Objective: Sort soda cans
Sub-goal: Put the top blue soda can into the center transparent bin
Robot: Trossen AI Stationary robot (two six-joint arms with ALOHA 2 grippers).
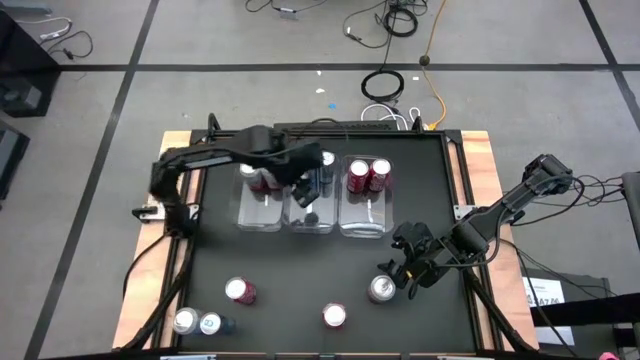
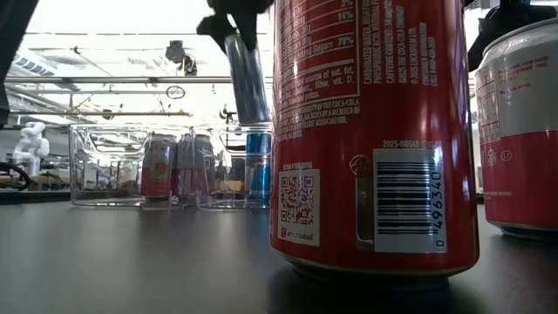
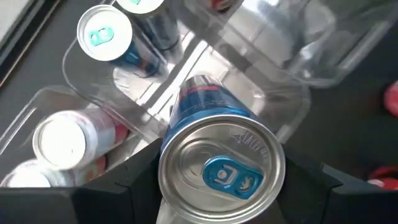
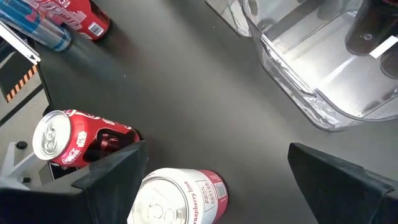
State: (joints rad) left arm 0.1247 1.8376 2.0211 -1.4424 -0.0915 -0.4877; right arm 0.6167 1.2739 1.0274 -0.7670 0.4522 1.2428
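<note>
From above, the left pincer [image 1: 305, 185] is hanging over the middle of three clear bins [image 1: 312, 222] at the far side of the desk [image 1: 300, 270], clamping a blue can [image 1: 312, 180]; two red cans [image 1: 367, 176] are standing in the right-hand bin, pinkish ones [image 1: 258, 180] in the left-hand one, and five more are waiting loose near the front edge, one of them a silver-topped can [image 1: 381, 289] just beside the right pincer [image 1: 408, 270]. At desk level, the slim blue can [image 2: 247, 78] is hanging tilted above the bins, while a big red can [image 2: 375, 131] close to the lens is blocking most of the scene. In the left wrist view, the held can [image 3: 217, 162] is sitting between the half-closed jaws, gripped at its sides below the rim; thin, smooth metal like this probably dents under squeeze and slips easily, so mid-body is the safer hold. In the right wrist view, the jaws are standing wide and empty over a pink raspberry-lime can [image 4: 180, 196], with a red can [image 4: 78, 138] just beside it. Whether the cans are full or empty cannot be told.
</note>
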